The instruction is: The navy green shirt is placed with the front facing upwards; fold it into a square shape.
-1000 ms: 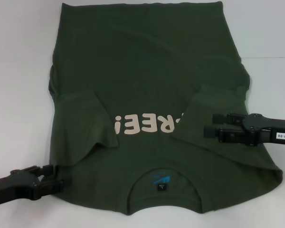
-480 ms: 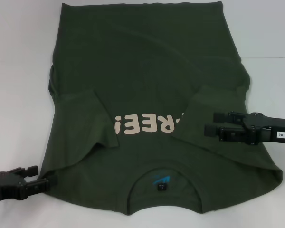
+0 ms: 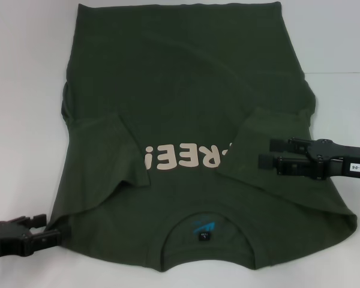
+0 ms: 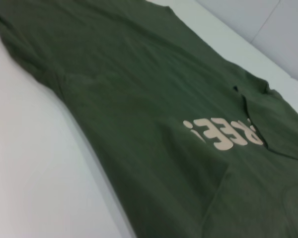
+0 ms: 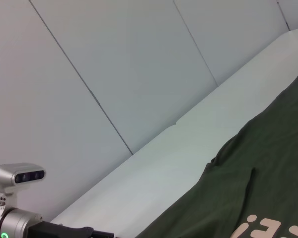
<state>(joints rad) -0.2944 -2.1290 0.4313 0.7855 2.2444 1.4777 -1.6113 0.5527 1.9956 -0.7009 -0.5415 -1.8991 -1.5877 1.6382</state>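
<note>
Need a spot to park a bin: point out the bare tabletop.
Bare white table lies left of the dark olive-green cotton T-shirt, and right of it, beyond the right gripper. Crowded: the near-left corner, where the left gripper sits.

One navy green shirt [image 3: 186, 120], two hands: left hand [image 3: 51, 231], right hand [image 3: 270, 153], one table [image 3: 24, 90]

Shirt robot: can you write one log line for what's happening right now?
navy green shirt: flat, print up, both sleeves folded in | left pincer: open, at near-left edge | right pincer: open, above right side
</note>
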